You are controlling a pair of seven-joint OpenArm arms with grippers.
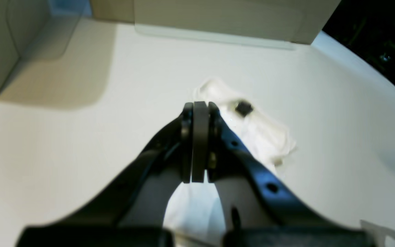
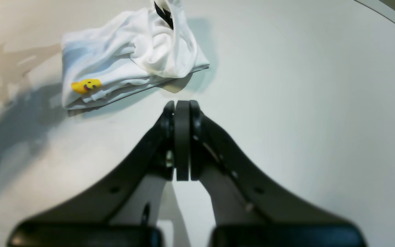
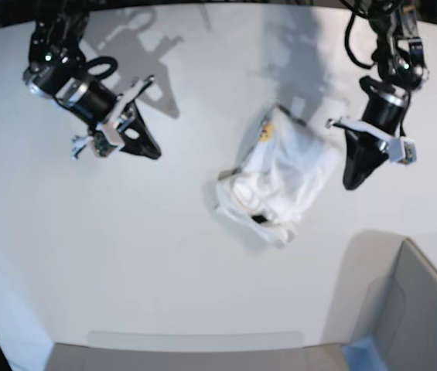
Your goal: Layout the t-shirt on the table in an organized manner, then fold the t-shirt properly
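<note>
We see the t-shirt [image 3: 284, 176] lying as a crumpled, loosely bunched heap near the middle of the table [image 3: 125, 255], not spread out. In the base view it runs diagonally, with a small yellow mark at its upper end and a dark patch among the folds at its lower end. The right wrist view shows the same heap [image 2: 129, 58] from the side: layered white folds, a yellow smiley-face mark on the lower left fold, and a black zigzag print at the top of the bundle.

We find the left gripper [image 3: 349, 184] on the right of the base view, pointing downward just beside the shirt's edge; whether its tip touches the cloth or the table we cannot tell from that view. In its own wrist view the left gripper [image 1: 200, 106] has its jaws pressed together with nothing between them, and the shirt [image 1: 259, 130] shows, blurred, just past and to the right of the tip.

We find the right gripper [image 3: 152, 151] on the left of the base view, well apart from the shirt and above bare table. In its wrist view the right gripper [image 2: 182, 104] likewise has its jaws pressed together and empty, with the shirt near but not touching.

A grey box with a blue edge [image 3: 407, 325] stands at the lower right of the base view.
</note>
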